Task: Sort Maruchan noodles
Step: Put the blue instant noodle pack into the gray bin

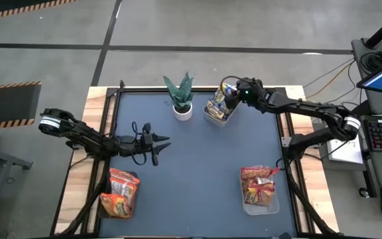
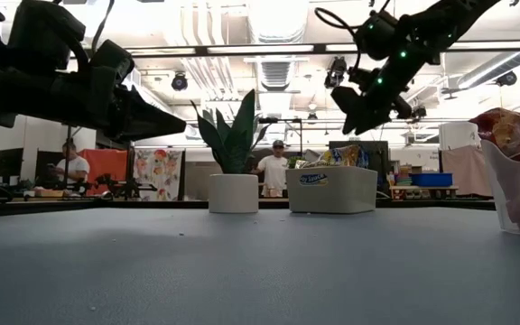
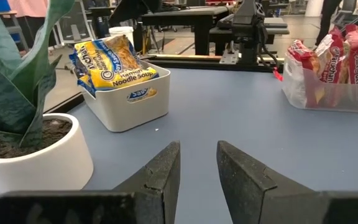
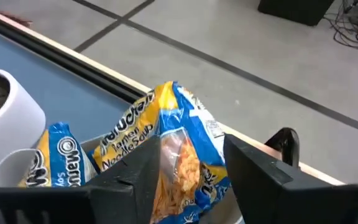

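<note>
Up at about 1 o'clock on the desk [image 1: 197,166], the right claw [image 1: 229,97] hangs over a white bin [image 1: 217,111]. It is closing on a yellow-and-blue noodle packet [image 4: 176,149] with its two fingers, right above the bin. Yellow-and-blue packets [image 3: 114,59] stand in that bin.

Just beside the bin, at 12 o'clock, sits a small green plant [image 1: 180,89] in a white pot [image 1: 183,111]. The pot and the bin are near each other but do not touch.

The left claw [image 1: 163,147] waits at about 9 o'clock, above the bare desk. Its fingers are a little apart and hold nothing.

At 7 o'clock a black bin [image 1: 119,194] holds orange-red packets [image 1: 120,189]. At 5 o'clock a clear bin [image 1: 260,199] holds red-and-white packets [image 1: 258,184].

The middle of the desk has nothing lying between the arms. Far behind the desk, in the low view, a person [image 2: 279,167] stands in the room, and another person [image 2: 70,167] sits at the side.
</note>
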Tool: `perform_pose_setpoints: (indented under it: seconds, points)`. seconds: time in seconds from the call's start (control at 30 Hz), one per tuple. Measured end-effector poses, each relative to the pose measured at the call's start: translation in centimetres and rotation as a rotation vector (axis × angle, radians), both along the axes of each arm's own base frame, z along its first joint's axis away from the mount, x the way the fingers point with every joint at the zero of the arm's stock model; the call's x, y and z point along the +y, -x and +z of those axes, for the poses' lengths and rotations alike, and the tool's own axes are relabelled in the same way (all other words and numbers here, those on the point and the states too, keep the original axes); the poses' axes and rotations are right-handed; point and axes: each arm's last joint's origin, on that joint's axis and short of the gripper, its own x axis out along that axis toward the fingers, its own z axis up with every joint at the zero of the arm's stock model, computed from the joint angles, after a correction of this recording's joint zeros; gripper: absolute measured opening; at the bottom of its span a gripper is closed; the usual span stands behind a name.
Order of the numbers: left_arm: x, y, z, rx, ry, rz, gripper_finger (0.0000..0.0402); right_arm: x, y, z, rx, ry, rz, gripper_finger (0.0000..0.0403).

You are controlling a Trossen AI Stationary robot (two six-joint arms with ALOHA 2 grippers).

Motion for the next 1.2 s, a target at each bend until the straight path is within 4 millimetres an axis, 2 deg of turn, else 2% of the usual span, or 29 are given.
perform_pose_setpoints:
  seconds: [0.17, 0.33, 0.53, 0.8, 1.2]
  points:
    - [0.0, 0.0, 0.0, 0.000, -0.002, 0.001, 0.0090, -0.5, -0.7, 0.4, -0.006, -0.012, 0.027, 0.0091]
    - [0.1, 0.0, 0.0, 0.001, -0.004, 0.006, 0.0090, -1.3, -1.9, -1.0, 0.070, -0.027, 0.048, 0.0017]
    - [0.1, 0.0, 0.0, 0.001, -0.005, 0.007, 0.0090, -1.9, -2.6, -3.2, 0.148, -0.062, 0.036, 0.0013]
    - [0.1, 0.0, 0.0, 0.001, -0.005, 0.006, 0.0090, -2.3, -3.2, -5.0, 0.202, -0.089, 0.039, 0.0013]
    - [0.1, 0.0, 0.0, 0.002, -0.005, 0.006, 0.0090, -2.6, -3.4, -6.2, 0.256, -0.098, 0.038, 0.0012]
